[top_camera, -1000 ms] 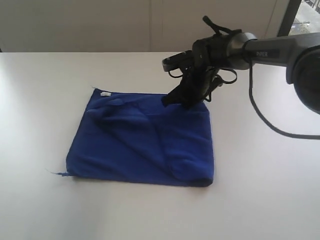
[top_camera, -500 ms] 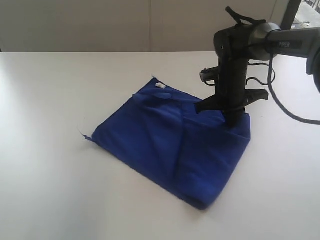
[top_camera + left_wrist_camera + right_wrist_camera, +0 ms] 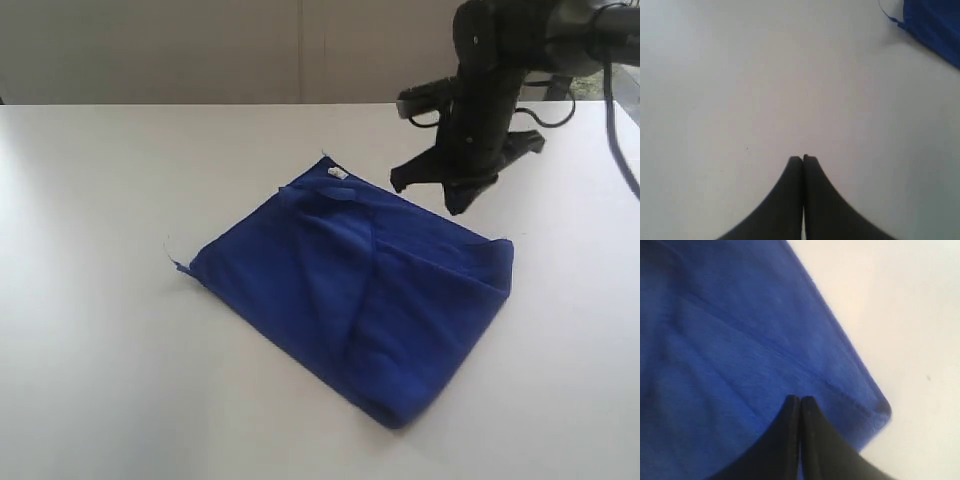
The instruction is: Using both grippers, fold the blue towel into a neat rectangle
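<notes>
The blue towel [image 3: 350, 300] lies folded in a skewed rectangle on the white table [image 3: 100, 200], its white label [image 3: 338, 175] at the far corner. My right gripper [image 3: 455, 205] hangs just above and behind the towel's far right edge, clear of the cloth. In the right wrist view the right gripper [image 3: 800, 398] is shut and empty, with the blue towel [image 3: 730, 340] and one of its corners beneath it. In the left wrist view the left gripper [image 3: 803, 158] is shut over bare table, and only a towel corner [image 3: 935, 25] shows. The exterior view does not show the left gripper.
The right arm's black cable [image 3: 625, 150] hangs at the far right. A loose thread [image 3: 172, 255] sticks out from the towel's left corner. A pale wall [image 3: 200, 50] runs behind the table's back edge.
The towel slid to the right and turned while the right gripper pressed on its far edge. The right gripper has since lifted off the cloth and moved up and back.
</notes>
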Motion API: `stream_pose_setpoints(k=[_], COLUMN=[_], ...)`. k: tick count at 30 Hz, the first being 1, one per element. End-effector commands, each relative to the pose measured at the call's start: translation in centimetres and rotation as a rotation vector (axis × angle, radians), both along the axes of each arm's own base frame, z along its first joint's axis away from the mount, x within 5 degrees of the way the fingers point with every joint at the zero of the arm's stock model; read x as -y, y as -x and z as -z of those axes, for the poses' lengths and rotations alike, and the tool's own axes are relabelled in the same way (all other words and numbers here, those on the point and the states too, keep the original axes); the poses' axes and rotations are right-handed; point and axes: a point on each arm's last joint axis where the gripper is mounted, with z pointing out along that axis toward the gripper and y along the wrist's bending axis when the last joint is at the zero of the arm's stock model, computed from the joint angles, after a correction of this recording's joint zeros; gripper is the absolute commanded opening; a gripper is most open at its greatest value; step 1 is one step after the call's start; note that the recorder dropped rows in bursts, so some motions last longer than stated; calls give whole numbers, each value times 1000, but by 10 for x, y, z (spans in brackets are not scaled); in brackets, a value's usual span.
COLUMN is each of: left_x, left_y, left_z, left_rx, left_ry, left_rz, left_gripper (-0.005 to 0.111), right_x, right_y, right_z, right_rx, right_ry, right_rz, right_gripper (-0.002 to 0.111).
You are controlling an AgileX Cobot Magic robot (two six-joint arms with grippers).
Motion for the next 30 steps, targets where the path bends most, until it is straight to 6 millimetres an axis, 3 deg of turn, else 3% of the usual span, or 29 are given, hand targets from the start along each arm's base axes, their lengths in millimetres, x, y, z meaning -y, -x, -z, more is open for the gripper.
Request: stream_pose_setpoints(k=[1, 8, 9, 13, 16, 22, 30], left_x=[0, 0, 0, 0, 0, 0, 0], left_y=[2, 2, 2, 2, 2, 2, 2], left_z=[1, 1, 1, 1, 1, 1, 1], left_rx=[-6, -6, -6, -6, -6, -6, -6], left_ry=[6, 6, 6, 6, 6, 6, 6], left_rz=[-7, -7, -7, -7, -7, -7, -7], left_gripper=[0, 0, 0, 0, 0, 0, 0], right_x=[-44, -117, -136, -160, -177, -198, -218], right_y=[10, 41, 49, 57, 63, 59, 20], right_z=[-15, 2, 9, 26, 61, 88, 113], right_rx=[41, 28, 34, 13, -54, 22, 118], right_ry=[-157, -208, -209, -204, -188, -215, -265], right_rz=[-289, -534, -577, -630, -657, -542, -256], right_gripper=[1, 0, 0, 0, 0, 0, 0])
